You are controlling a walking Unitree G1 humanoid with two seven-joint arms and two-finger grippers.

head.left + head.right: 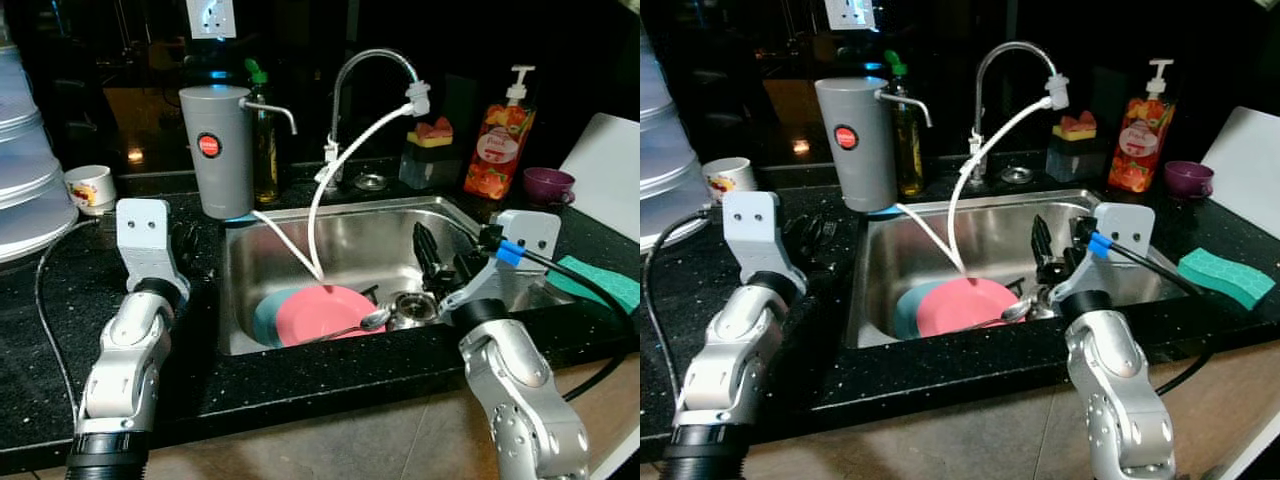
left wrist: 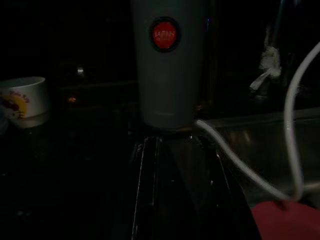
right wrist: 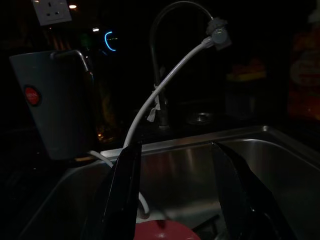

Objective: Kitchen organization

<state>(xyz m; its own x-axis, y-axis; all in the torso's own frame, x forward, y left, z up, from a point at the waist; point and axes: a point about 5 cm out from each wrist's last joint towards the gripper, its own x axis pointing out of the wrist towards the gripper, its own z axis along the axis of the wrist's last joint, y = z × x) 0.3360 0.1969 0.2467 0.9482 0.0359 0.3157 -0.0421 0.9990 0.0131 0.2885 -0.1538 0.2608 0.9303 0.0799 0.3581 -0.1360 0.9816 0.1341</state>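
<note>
A steel sink (image 1: 350, 235) is set in the black counter. In it a pink plate (image 1: 325, 310) lies on a teal plate (image 1: 265, 318), with a spoon (image 1: 365, 322) resting on the pink plate's right edge beside the drain (image 1: 410, 308). My right gripper (image 1: 432, 262) hangs open over the sink's right half, above the drain, its fingers (image 3: 127, 190) empty. My left gripper (image 1: 185, 245) moves low over the counter left of the sink, open, pointing at a grey water filter (image 2: 167, 65).
A white hose (image 1: 340, 170) runs from the faucet (image 1: 375, 70) into the sink. Behind stand an oil bottle (image 1: 265, 140), a sponge holder (image 1: 432, 150), a soap bottle (image 1: 497, 140) and a purple cup (image 1: 548, 185). A green sponge (image 1: 600, 280) lies right; a mug (image 1: 90, 187) and white containers (image 1: 25, 170) left.
</note>
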